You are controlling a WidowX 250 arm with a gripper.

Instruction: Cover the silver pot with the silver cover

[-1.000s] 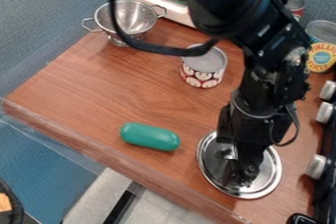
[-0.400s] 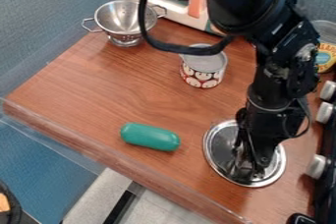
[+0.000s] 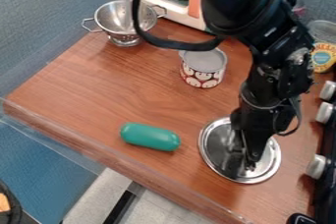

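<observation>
My gripper (image 3: 248, 161) hangs over the lower right of the work surface, shut on the silver cover. The round, shiny silver cover (image 3: 220, 145) lies below it, largely flat, with its knob hidden behind the fingers. At the upper left stands the silver pot (image 3: 117, 19), a colander-like bowl with holes and two wire side handles. It is upright and uncovered, well apart from the gripper and cover.
A patterned can (image 3: 202, 73) stands near the middle, and a green capsule-shaped object (image 3: 150, 136) lies left of the cover. Behind are a toy oven (image 3: 172, 7) and a yellow-labelled can (image 3: 322, 53). Stove knobs (image 3: 317, 166) line the right edge.
Gripper and cover have moved together, first away from the near edge and to the right, then slightly back left. The pot, patterned can and green object are unmoved.
</observation>
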